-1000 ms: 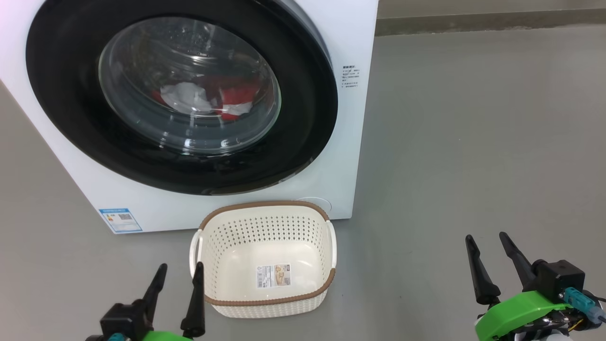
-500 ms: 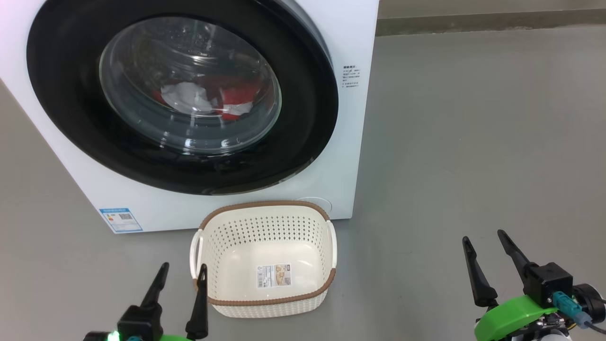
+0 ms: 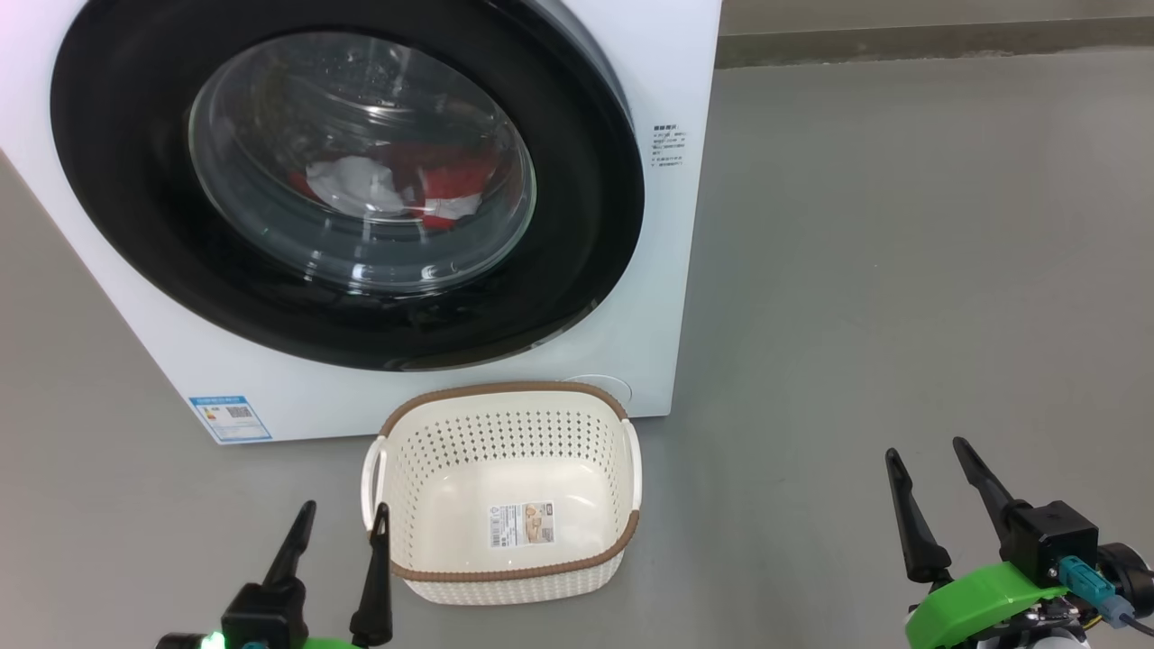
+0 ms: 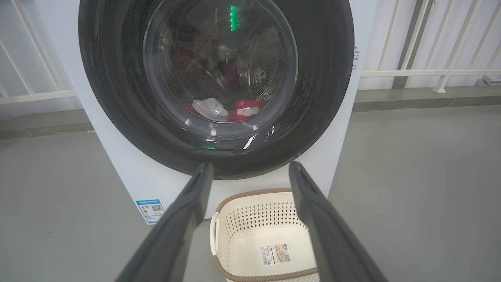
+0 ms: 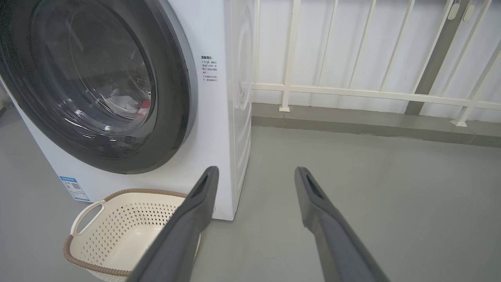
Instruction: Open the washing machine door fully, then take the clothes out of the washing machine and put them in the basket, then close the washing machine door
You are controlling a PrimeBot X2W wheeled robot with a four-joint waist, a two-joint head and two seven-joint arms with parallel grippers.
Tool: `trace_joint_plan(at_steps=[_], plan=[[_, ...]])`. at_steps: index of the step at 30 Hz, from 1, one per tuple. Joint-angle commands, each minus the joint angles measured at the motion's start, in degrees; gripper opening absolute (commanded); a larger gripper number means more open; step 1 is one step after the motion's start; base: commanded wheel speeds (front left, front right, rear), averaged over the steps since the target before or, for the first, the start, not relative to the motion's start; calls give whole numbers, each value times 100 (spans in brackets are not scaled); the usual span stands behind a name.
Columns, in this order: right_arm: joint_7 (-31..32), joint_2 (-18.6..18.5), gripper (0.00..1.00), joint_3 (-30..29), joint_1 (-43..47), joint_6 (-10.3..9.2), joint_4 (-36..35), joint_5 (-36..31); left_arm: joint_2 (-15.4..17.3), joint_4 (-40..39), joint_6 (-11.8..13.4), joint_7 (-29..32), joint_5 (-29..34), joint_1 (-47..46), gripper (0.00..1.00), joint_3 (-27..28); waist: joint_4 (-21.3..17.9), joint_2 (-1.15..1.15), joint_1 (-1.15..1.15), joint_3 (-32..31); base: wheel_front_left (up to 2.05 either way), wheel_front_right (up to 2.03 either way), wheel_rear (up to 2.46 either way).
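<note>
Opening the washing machine door [image 3: 135,225] comes first. My left end effector [image 3: 344,507] and right end effector [image 3: 927,448] gape empty; one must hook its rim.

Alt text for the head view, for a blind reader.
White washing machine, door closed, red and white clothes visible inside. An empty basket stands before it; left gripper and right gripper open below.
</note>
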Motion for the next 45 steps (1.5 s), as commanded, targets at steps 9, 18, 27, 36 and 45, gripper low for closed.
trace_joint_plan(at_steps=[9,18,27,36,45], plan=[[-78,-34,100,303,-205,-4,-128,423,44,-116,19,-69,-67,-248,100,202,11,0,0,3,0,0,0],[-78,-33,100,361,-203,-4,-103,548,34,-115,45,-69,-106,-244,100,181,16,0,0,8,0,0,0],[-78,-33,0,375,-186,-4,-72,607,30,-109,54,-69,-103,-240,100,173,20,0,0,12,0,0,0],[-78,-33,0,371,-227,-4,-73,689,29,-62,56,-69,-83,-263,100,186,31,0,0,35,0,0,0],[-78,-33,0,329,-422,-4,-94,2542,24,-105,45,-69,-97,-282,100,185,30,0,0,88,0,0,0]])
